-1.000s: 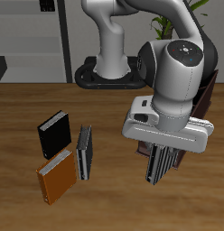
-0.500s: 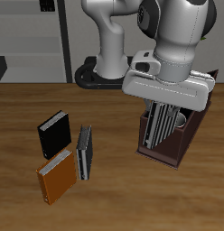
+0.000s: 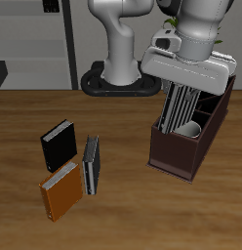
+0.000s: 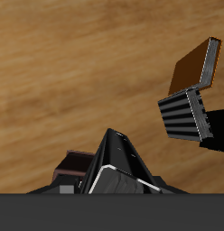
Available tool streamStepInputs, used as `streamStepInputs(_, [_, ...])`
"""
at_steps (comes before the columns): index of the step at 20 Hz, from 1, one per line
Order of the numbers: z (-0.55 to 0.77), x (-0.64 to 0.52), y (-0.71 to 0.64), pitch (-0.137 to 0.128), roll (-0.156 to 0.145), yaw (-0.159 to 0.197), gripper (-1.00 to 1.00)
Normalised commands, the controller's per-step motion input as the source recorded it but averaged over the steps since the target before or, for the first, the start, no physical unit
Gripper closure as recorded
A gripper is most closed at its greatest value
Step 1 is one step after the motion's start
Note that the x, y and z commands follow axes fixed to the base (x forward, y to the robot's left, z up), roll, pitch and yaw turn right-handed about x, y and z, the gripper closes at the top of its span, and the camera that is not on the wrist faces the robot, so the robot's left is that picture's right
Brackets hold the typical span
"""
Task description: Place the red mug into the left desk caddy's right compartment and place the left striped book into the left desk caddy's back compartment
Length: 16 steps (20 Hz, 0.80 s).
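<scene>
Standing at the table's front edge, with twelve o'clock toward the robot's base, I see the caddy (image 3: 177, 156) out at about three o'clock from the little cluster of books. The gripper (image 3: 181, 90) hangs right over it, pinching the top of the left striped book (image 3: 178, 109). The fingers themselves are mostly hidden by the hand's body, but the book dangles from them clear of the table, so I take them to be pressed onto it.

The book tilts slightly and its lower end dips below the caddy's rim, just at twelve o'clock of the red mug (image 3: 189, 130). The mug sits inside the caddy, white interior showing. Which divider slot the book's end is over I cannot tell.

The book looks thin, stiff and light. A grip across the covers near the top edge suits it, though it could swing or snag a divider on the way down.

On the table lie the black book (image 3: 59, 144), the orange book (image 3: 61, 190) and the other striped book (image 3: 91, 164).
</scene>
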Motion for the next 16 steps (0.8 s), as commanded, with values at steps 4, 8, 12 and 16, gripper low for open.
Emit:
streamStepInputs(4, [0.11,-0.43,0.24,0.009,0.009,-0.073,1.00])
streamStepInputs(8, [0.11,-0.46,0.31,-0.044,0.027,-0.010,1.00])
streamStepInputs(12, [0.00,-0.33,0.36,-0.005,0.031,-0.024,1.00])
streamStepInputs(16, [-0.07,-0.30,0.30,-0.037,-0.007,0.055,1.00])
